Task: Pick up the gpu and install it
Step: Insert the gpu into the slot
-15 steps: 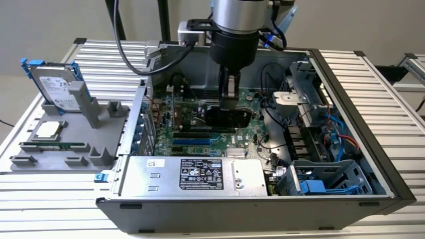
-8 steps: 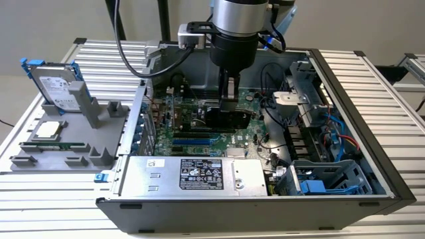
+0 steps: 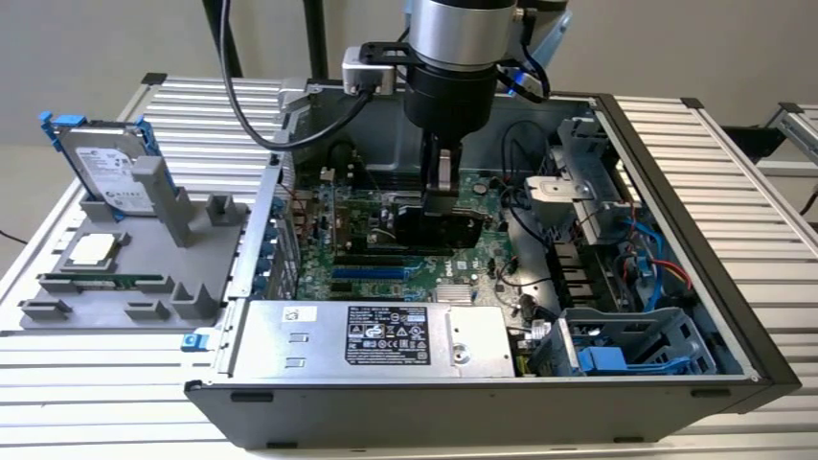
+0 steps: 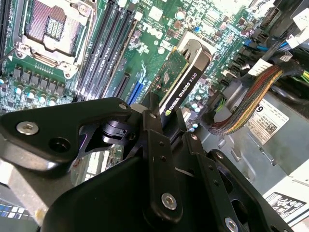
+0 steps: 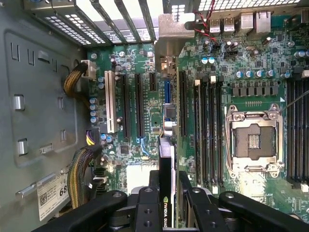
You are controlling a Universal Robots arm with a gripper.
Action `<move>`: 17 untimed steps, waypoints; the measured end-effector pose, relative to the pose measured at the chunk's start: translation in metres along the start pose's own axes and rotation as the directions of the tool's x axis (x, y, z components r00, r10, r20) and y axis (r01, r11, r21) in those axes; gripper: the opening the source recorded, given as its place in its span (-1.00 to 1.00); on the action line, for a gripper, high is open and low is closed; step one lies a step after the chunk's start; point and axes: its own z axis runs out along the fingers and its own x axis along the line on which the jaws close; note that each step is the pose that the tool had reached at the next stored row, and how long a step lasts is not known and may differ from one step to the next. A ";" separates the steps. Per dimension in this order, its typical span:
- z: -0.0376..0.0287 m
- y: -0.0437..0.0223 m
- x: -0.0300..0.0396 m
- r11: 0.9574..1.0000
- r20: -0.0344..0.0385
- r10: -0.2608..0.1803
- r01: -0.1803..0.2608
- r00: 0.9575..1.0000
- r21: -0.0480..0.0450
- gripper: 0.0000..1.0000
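The fingers (image 4: pixel 166 130) pinched the gpu (image 4: pixel 182 79) edgewise above the motherboard (image 5: pixel 140 63) inside the open computer case (image 3: pixel 715 316), and it seemed wise to keep the card upright and aligned with its slot (image 5: pixel 167 92).

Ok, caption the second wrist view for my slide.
The hand grips the gpu edge-on above the motherboard inside the open computer case.

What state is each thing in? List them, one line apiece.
gpu: on edge, gripped, held over the motherboard.
claw: shut on the gpu.
computer case: open, side panel off.
CPU socket: empty.
hard drive: upright in the grey holder, outside the case.
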 end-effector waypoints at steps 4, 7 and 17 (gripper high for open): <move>0.0003 0.0000 0.0005 1.000 0.002 0.000 0.000 1.000 0.000 -1.00; 0.0005 0.0001 0.0007 1.000 0.003 0.000 0.000 1.000 0.000 -1.00; 0.0092 0.0069 0.0004 1.000 0.003 0.000 0.000 1.000 0.000 -1.00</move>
